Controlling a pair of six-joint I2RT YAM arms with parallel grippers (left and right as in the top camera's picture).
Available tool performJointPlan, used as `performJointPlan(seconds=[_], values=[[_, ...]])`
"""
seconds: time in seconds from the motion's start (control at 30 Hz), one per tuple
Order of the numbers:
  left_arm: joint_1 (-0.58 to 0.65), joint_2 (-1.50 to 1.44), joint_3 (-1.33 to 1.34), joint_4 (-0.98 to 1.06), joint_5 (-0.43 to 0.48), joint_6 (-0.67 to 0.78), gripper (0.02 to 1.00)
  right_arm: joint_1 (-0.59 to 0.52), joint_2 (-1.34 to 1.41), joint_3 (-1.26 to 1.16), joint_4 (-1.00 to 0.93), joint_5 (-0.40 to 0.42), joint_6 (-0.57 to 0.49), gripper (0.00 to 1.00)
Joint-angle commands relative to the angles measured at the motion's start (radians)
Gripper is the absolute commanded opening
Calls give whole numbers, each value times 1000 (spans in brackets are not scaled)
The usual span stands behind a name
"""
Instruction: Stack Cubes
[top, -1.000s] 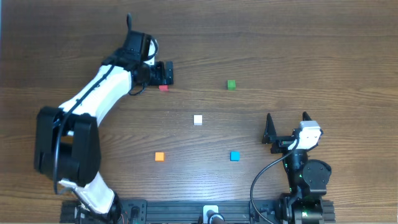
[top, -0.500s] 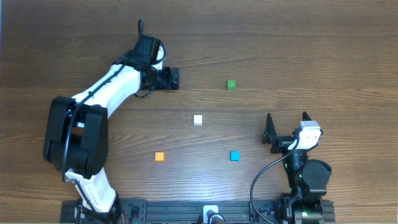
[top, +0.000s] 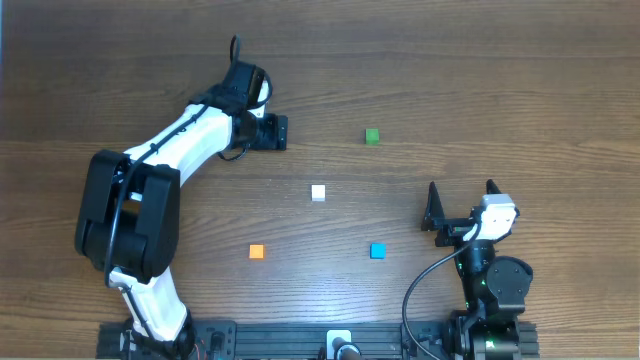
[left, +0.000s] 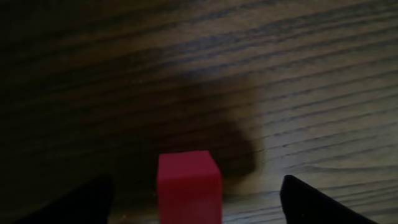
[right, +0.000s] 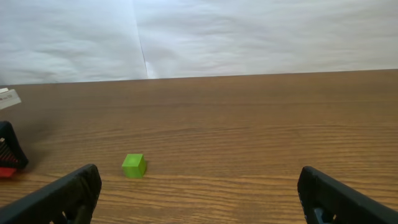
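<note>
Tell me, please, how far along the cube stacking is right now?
Done: nothing stacked; the green cube, white cube, orange cube and blue cube lie apart on the table. In hand: the left gripper is open around the red cube, not closed on it. The right gripper sits open, away from the cubes. Left: grasping and all stacking.

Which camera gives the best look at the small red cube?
The left wrist view: the small red cube sits close up between the open fingers of the left gripper. The right wrist view catches just a red sliver of it far off, under that gripper. In the top view, the gripper covers it.
</note>
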Motion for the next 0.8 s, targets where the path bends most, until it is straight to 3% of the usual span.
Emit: performJointPlan(seconds=[0.03, 0.2, 0.5, 0.8], values=[[-2, 11, 20, -2, -37, 31, 840, -6, -8, -5, -2, 6, -6, 991], [-2, 11, 20, -7, -47, 30, 812, -6, -8, -5, -3, 6, -6, 993], [-8, 11, 20, -10, -65, 30, 627, -6, -8, -5, -3, 6, -6, 991], [-21, 11, 20, -4, -84, 30, 535, -6, -8, -5, -2, 6, -6, 993]])
